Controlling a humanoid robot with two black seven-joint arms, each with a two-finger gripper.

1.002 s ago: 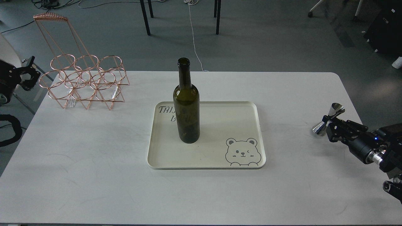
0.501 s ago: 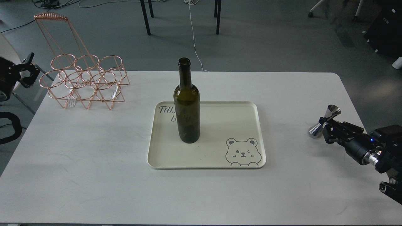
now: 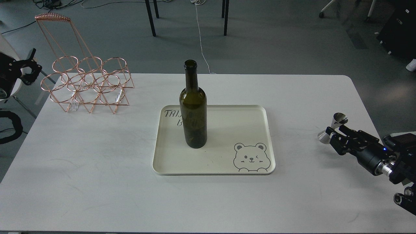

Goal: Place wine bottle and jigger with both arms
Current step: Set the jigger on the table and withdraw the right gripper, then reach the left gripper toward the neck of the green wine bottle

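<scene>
A dark green wine bottle (image 3: 193, 110) stands upright on the left half of a cream tray (image 3: 247, 130) with a bear drawing, at the table's middle. A silver jigger (image 3: 332, 128) is near the table's right edge, upright, its base on the tabletop. My right gripper (image 3: 334, 134) is shut on its narrow waist. My left gripper (image 3: 30, 68) is past the table's far left edge, next to the rack, with its fingers apart and nothing in them.
A copper wire bottle rack (image 3: 86, 83) with several rings and a tall handle stands at the table's back left corner. Chair and table legs stand on the floor beyond the white table (image 3: 97, 182).
My right gripper has come down and slightly left with the jigger, which was lifted and is now lower, on the tabletop. My left gripper has shifted slightly upward. Bottle and tray have not moved.
</scene>
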